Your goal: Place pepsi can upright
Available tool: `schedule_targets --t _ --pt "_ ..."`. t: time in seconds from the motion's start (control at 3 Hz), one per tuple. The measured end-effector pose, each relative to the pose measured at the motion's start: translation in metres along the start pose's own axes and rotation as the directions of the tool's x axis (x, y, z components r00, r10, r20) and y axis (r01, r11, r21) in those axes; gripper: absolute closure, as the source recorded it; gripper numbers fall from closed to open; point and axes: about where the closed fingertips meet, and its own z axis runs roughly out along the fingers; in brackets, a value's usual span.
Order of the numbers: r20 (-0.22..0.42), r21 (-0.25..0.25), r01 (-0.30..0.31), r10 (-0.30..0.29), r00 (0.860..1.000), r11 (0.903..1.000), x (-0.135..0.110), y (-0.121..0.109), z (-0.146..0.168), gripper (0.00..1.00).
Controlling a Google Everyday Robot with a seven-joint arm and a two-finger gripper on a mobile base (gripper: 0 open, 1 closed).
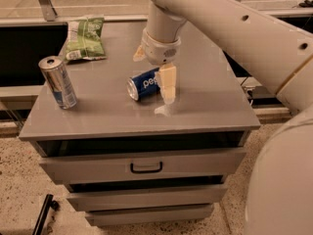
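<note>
The pepsi can, dark blue with white lettering, lies on its side in the middle of the grey cabinet top, its silver end facing front-left. My gripper hangs straight down over it and is open. One cream finger stands against the can's right end, its tip near the cabinet top. The other fingertip shows behind the can on its far side. The can lies between the two fingers, not lifted.
A taller slim silver can with blue marks stands upright near the left edge. A green snack bag lies at the back left. Drawers with a black handle are below. My large white arm fills the upper right.
</note>
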Motion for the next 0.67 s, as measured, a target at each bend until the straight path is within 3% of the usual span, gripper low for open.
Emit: schedule_targets --t 0.33,0.67 --pt "-0.004 -0.007 0.011 -0.011 1.0 0.9999 0.0065 0.0013 0.0045 0.17" --pt "-0.014 -0.016 0.024 -0.024 1.0 0.9996 0.0091 0.0036 0.0102 0.28"
